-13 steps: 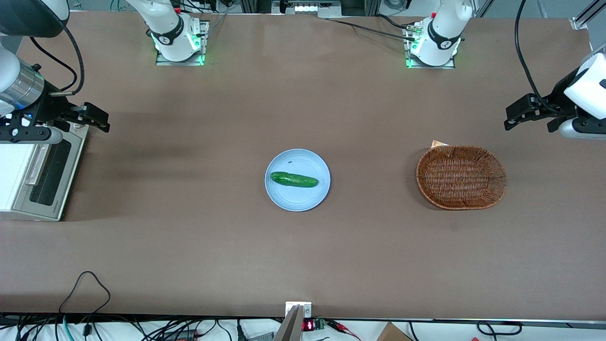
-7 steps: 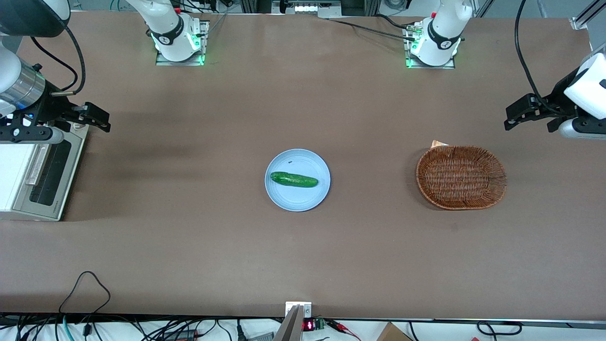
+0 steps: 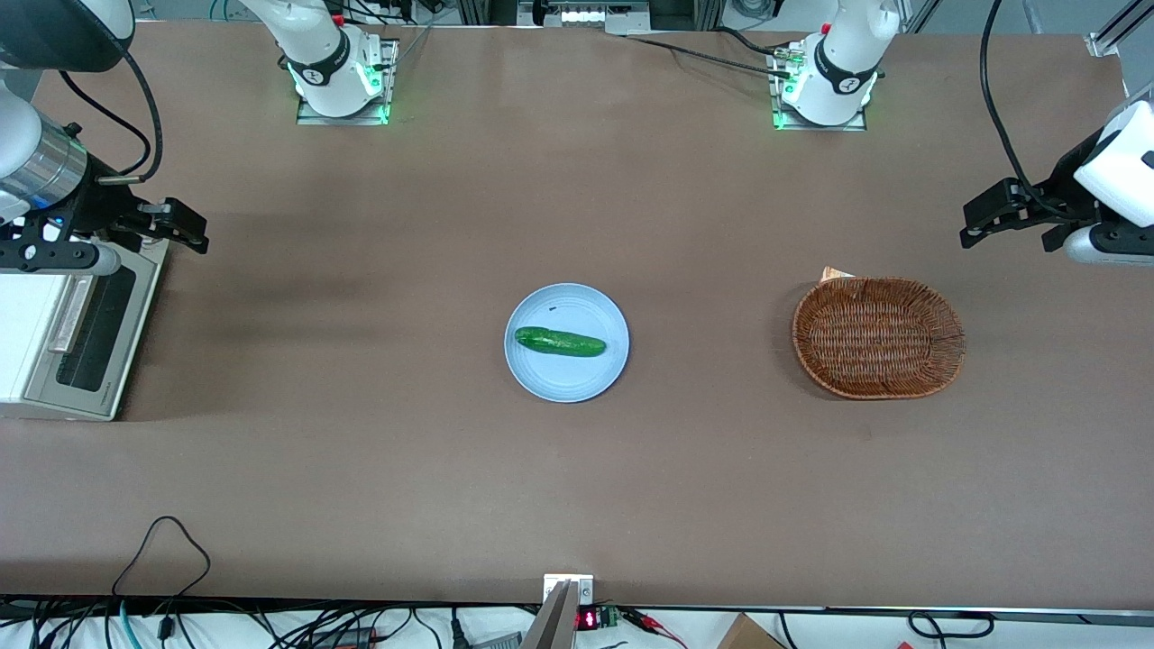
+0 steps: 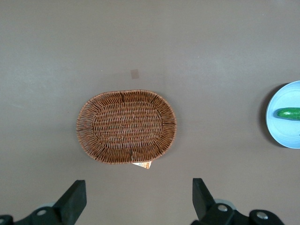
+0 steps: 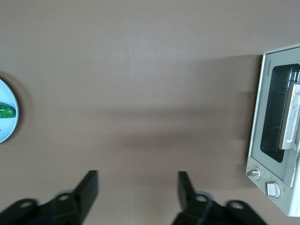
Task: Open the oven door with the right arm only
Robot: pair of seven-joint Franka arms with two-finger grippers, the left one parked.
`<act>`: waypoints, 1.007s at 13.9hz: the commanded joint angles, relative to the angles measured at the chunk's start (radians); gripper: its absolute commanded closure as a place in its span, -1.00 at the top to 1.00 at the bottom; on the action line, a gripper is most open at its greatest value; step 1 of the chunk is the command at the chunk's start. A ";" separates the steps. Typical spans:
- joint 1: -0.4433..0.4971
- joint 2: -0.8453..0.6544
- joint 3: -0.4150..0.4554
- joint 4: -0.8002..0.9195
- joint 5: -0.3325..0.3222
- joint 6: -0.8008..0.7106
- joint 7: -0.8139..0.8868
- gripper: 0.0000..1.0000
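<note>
Scene: a long brown table (image 3: 577,469) seen from above, holding a toaster oven, a plate and a basket.

Toaster oven (image 3: 25,333): a small white box at the working arm's end of the table; every place below is given relative to it.

Oven door (image 3: 86,329): a silver-grey framed flap with a dark glass window, on the oven's face that looks toward the table's middle. It sits flush with the oven body, closed. In the right wrist view the door (image 5: 276,119) shows two knobs beside its window.

Door handle (image 3: 72,311): a silver bar running along the door's edge next to the oven's white top.

Right arm (image 3: 36,158): white, with a shiny silver wrist cuff, reaching in above the oven's end that lies farther from the front camera.

Gripper (image 3: 185,230): black, hanging above the table just off that same corner of the oven, apart from the door and its handle. The right wrist view shows its two fingers (image 5: 89,187) spread wide with only bare table between them, gripping nothing.

Plate (image 3: 566,342): light blue and round, well apart from the oven, near the table's middle.

Cucumber (image 3: 559,342): green, lying on the plate.

Basket (image 3: 879,338): oval brown wicker, farther still from the oven, toward the parked arm's end.
</note>
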 commanded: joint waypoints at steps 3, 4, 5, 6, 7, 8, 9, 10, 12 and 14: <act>0.000 -0.004 -0.003 0.000 0.015 -0.006 0.012 -1.00; 0.000 -0.004 -0.003 0.000 0.015 -0.006 0.011 -1.00; 0.000 -0.002 -0.003 0.000 0.015 -0.006 0.012 -1.00; 0.000 0.007 -0.003 0.000 0.015 -0.005 0.017 -1.00; 0.000 0.015 -0.003 0.000 0.012 -0.005 0.018 -1.00; 0.001 0.029 -0.003 0.000 -0.001 -0.003 0.044 -1.00; 0.000 0.041 -0.005 -0.003 -0.007 0.006 0.089 -1.00; 0.000 0.056 -0.005 -0.003 -0.055 0.013 0.106 -1.00; -0.002 0.090 -0.005 -0.014 -0.157 0.017 0.109 -1.00; -0.010 0.134 -0.008 -0.022 -0.282 0.039 0.109 -1.00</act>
